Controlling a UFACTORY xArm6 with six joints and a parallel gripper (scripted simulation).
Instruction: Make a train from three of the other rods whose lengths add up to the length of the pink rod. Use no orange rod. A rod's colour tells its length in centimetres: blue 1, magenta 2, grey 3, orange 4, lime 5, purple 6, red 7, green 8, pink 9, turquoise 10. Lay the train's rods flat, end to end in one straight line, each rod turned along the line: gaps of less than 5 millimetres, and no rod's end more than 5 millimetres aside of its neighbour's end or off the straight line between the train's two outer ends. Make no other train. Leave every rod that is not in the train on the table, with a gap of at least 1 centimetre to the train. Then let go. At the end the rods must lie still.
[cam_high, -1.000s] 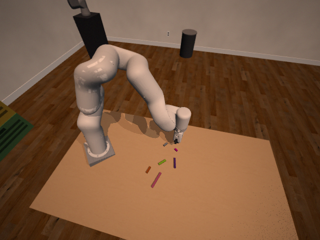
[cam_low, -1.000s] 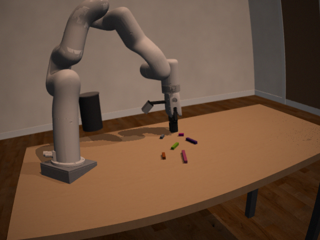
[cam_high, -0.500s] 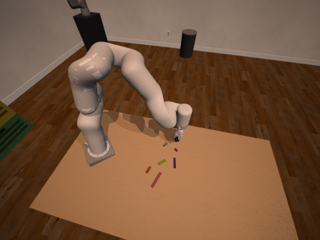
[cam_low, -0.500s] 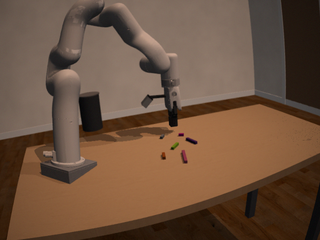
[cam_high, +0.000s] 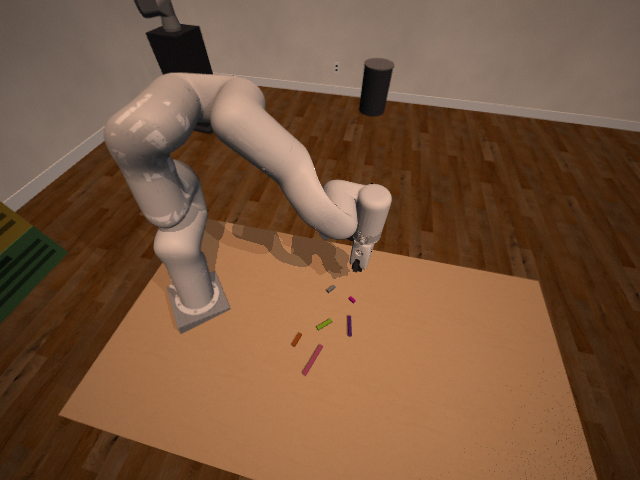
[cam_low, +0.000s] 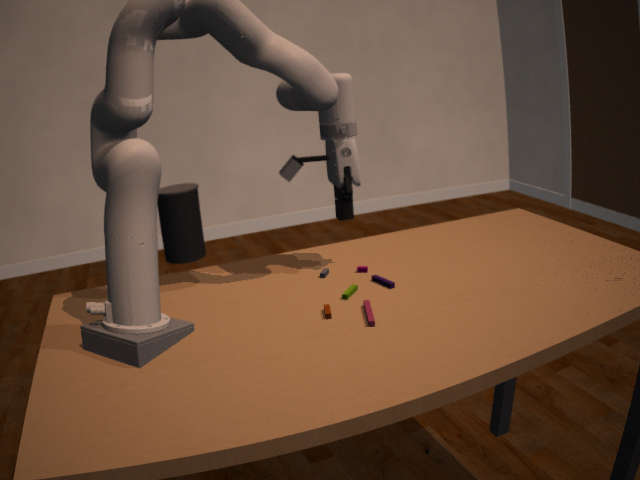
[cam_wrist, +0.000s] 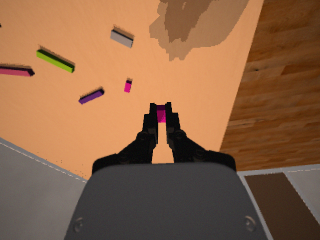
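My gripper (cam_high: 357, 269) (cam_low: 344, 217) (cam_wrist: 161, 111) is shut on a magenta rod (cam_wrist: 161, 115), raised above the table near its far edge. A second magenta rod (cam_high: 352, 299) (cam_low: 362, 269) (cam_wrist: 128, 87) lies on the table, between the grey rod (cam_high: 330, 288) (cam_low: 324, 273) (cam_wrist: 122, 39) and the purple rod (cam_high: 349, 326) (cam_low: 383, 281) (cam_wrist: 91, 96). The lime rod (cam_high: 324, 324) (cam_low: 349, 291) (cam_wrist: 55, 61) lies left of the purple one in the top view. The pink rod (cam_high: 312, 360) (cam_low: 368, 313) (cam_wrist: 16, 71) lies nearer the front. All the lying rods are apart.
The orange rod (cam_high: 296, 339) (cam_low: 327, 311) lies beside the lime and pink rods. The arm's base (cam_high: 204, 315) (cam_low: 138, 348) stands at the left of the table (cam_high: 439, 372) (cam_low: 258, 382). The table's far edge is close behind my gripper.
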